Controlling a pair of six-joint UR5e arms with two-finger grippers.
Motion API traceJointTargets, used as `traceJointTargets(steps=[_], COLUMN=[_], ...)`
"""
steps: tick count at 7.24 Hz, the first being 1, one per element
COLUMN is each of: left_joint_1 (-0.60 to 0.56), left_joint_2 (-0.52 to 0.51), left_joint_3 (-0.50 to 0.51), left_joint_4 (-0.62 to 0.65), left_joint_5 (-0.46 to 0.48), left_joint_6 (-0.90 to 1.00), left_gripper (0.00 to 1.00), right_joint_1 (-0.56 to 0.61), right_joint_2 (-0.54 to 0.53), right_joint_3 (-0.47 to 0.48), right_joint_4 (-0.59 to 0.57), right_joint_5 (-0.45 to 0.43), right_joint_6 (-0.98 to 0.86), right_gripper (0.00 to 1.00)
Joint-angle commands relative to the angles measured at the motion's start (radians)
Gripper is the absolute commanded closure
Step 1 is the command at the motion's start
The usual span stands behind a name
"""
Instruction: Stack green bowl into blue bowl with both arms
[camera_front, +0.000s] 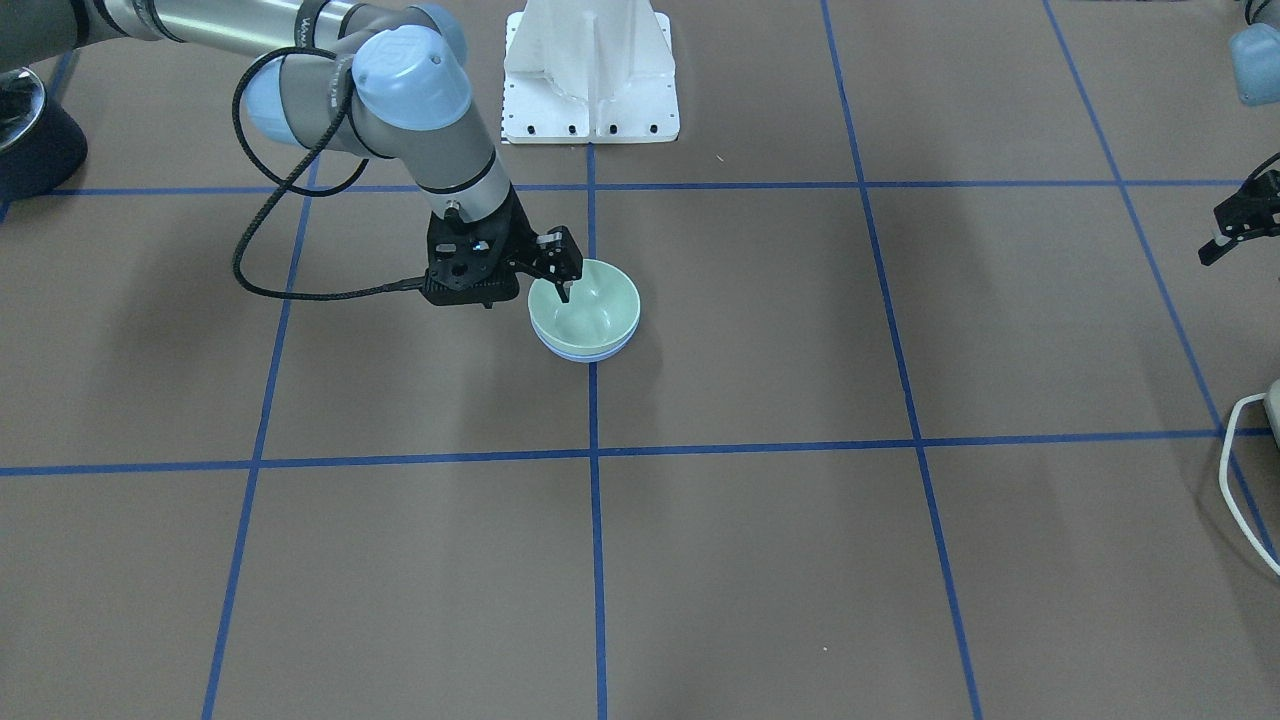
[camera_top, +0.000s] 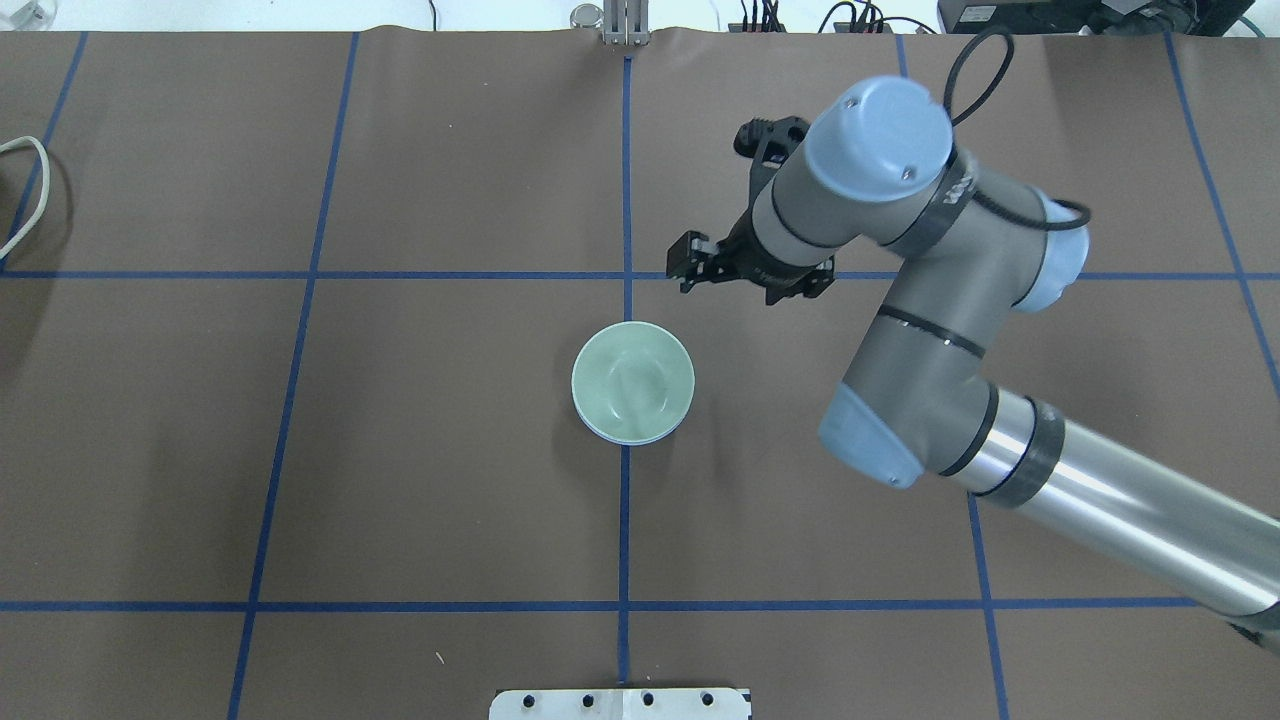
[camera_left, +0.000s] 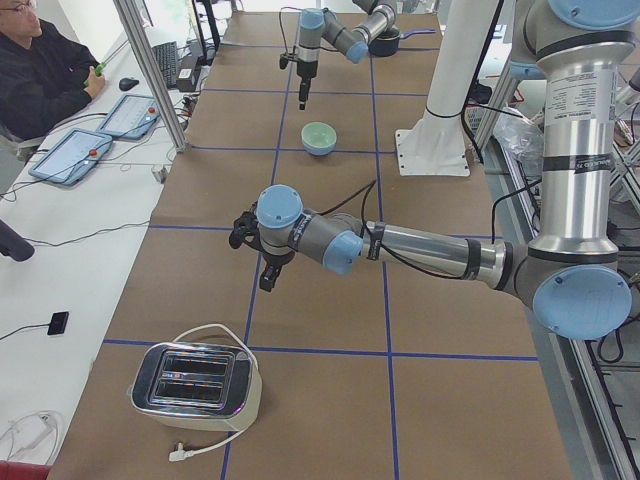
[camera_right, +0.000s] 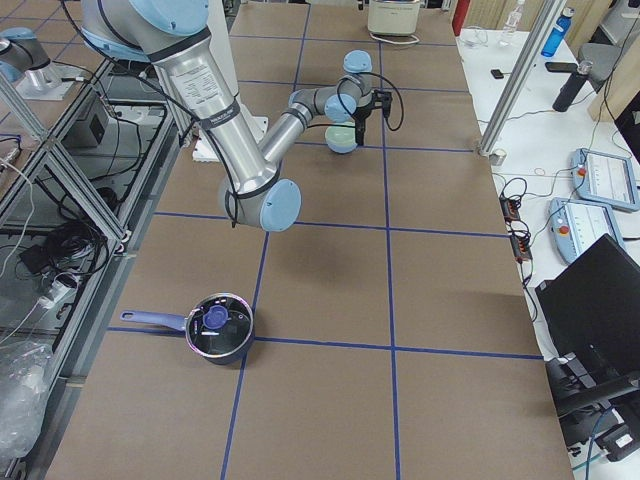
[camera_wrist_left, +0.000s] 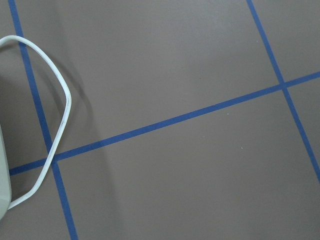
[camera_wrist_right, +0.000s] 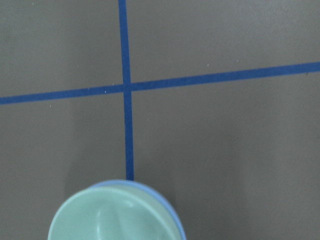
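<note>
The green bowl (camera_front: 590, 305) sits nested inside the blue bowl (camera_front: 580, 355) near the table's middle, on a blue tape line. Only a thin blue rim shows under it. The stack also shows in the overhead view (camera_top: 632, 380) and in the right wrist view (camera_wrist_right: 110, 220), where the blue rim (camera_wrist_right: 152, 192) peeks out. My right gripper (camera_front: 562, 280) moves through the air beside the stack on the robot's right. It is open and empty, and in the overhead view (camera_top: 690, 268) it lies just beyond the bowls. My left gripper (camera_front: 1222, 245) is far off at the table's end, open and empty.
A white pedestal (camera_front: 590, 70) stands at the robot's side of the table. A toaster (camera_left: 195, 380) with a white cable (camera_wrist_left: 55, 125) lies near my left gripper. A dark pot (camera_right: 218, 328) sits at the right end. An operator sits at a side desk.
</note>
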Motion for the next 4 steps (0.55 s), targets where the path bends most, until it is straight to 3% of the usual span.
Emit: traceJointTargets(steps=[1,4], left_joint_1=[-0.022,-0.093], left_joint_2=[0.000,0.010], left_joint_3=[-0.002,0.067], left_joint_4=[-0.006,0.005], left_joint_5=[-0.003,-0.030], left_joint_6=[0.004,0.119], left_gripper=[0.02,0.02], right_joint_1=[0.266,0.507], right_joint_2=[-0.099,-0.271], right_joint_3=[-0.007,-0.025], right_joint_4=[-0.007,-0.010], right_joint_5=[0.225,0.290], right_joint_6=[-0.330,-0.652], right_gripper=[0.00,0.00])
